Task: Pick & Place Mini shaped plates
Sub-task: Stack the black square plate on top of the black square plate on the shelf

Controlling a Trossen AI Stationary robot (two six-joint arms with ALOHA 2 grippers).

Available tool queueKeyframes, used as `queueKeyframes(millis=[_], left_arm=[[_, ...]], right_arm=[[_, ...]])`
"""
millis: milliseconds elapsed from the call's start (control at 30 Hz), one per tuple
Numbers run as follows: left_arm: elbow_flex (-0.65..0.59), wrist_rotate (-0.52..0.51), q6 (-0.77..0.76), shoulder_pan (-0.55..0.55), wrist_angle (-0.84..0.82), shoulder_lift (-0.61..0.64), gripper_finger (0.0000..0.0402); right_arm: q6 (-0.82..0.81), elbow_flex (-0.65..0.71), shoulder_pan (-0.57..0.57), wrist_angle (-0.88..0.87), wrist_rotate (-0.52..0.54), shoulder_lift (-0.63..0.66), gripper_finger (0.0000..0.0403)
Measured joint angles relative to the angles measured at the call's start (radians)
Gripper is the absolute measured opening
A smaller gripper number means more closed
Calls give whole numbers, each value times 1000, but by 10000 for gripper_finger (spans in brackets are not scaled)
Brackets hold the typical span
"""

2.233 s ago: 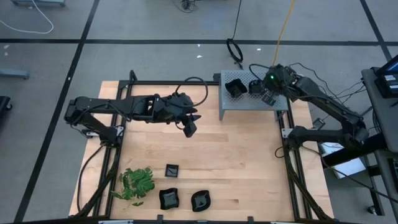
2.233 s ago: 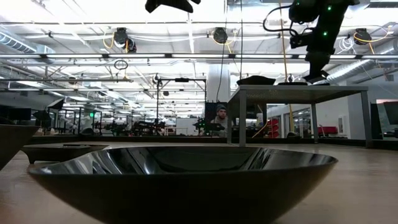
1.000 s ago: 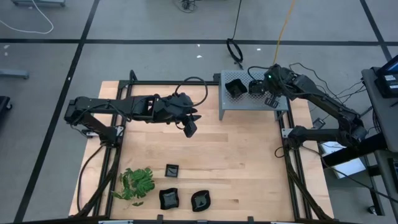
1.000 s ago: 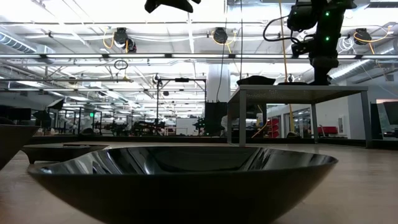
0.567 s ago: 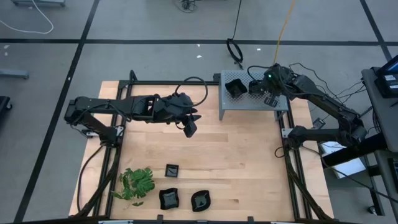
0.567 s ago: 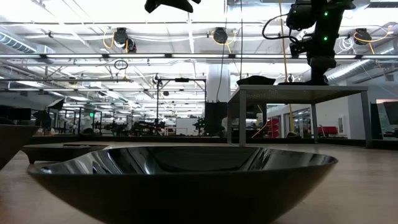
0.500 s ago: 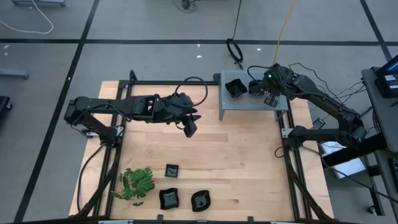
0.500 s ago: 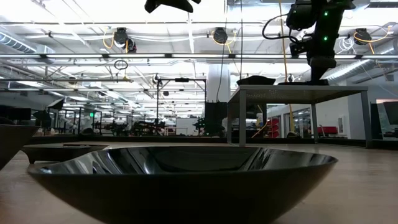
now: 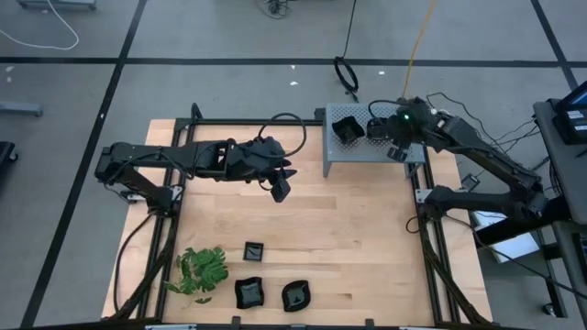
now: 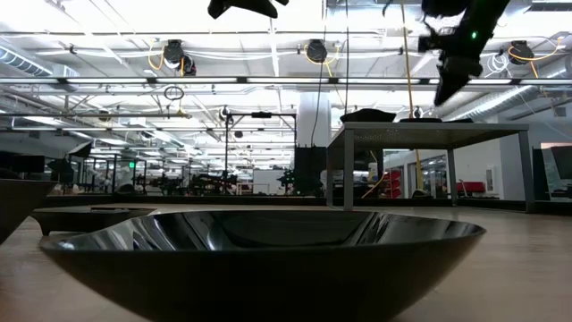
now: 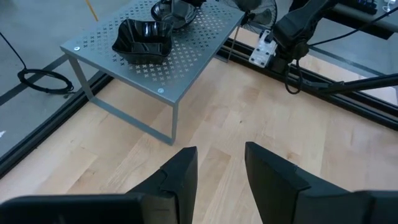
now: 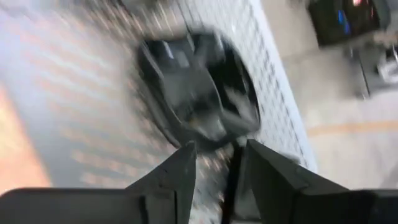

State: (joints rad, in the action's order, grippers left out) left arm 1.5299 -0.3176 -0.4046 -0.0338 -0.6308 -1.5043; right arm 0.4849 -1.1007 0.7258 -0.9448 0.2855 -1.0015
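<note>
- The right hand [image 12: 217, 163] has just spread its fingers and lifted off the grey perforated box [image 9: 358, 152], far right, leaving a plate [image 12: 199, 93] there beside the first plate [image 9: 346, 130].
- That delivery looks complete.
- The left hand [image 11: 219, 168] hangs spread and empty over mid-tabletop [image 9: 348, 238].
- Three plates [image 9: 272, 288] wait at the near edge.

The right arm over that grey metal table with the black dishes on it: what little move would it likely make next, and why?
Probably lift clear and swing toward the wooden table. The right gripper is open above a plate resting on the grey perforated box, apparently just let go. Three more plates wait near the green sprig. The left gripper hovers open.
</note>
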Motion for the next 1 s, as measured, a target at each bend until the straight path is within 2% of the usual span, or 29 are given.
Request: queueKeyframes(millis=[300, 367, 467, 600, 700, 833, 1000], left_arm=[[0, 8, -65, -2, 0, 0, 136], [0, 35, -96, -4, -1, 0, 136], [-1, 131, -162, -16, -28, 0, 136], [-51, 291, -209, -56, -77, 0, 136], [-111, 343, -211, -104, -97, -1, 136], [-219, 343, -211, -169, -99, -1, 136], [-363, 289, -201, -222, -87, -1, 136]], right_arm=[[-167, -1, -143, 186, -222, 134, 122], [-220, -1, -171, 219, -262, 145, 120], [-290, -2, -219, 238, -315, 147, 118], [-316, -1, -288, 238, -321, 137, 118], [-316, -1, -332, 238, -312, 126, 118], [-316, -1, -378, 238, -311, 114, 118], [-344, -1, -427, 246, -309, 91, 118]])
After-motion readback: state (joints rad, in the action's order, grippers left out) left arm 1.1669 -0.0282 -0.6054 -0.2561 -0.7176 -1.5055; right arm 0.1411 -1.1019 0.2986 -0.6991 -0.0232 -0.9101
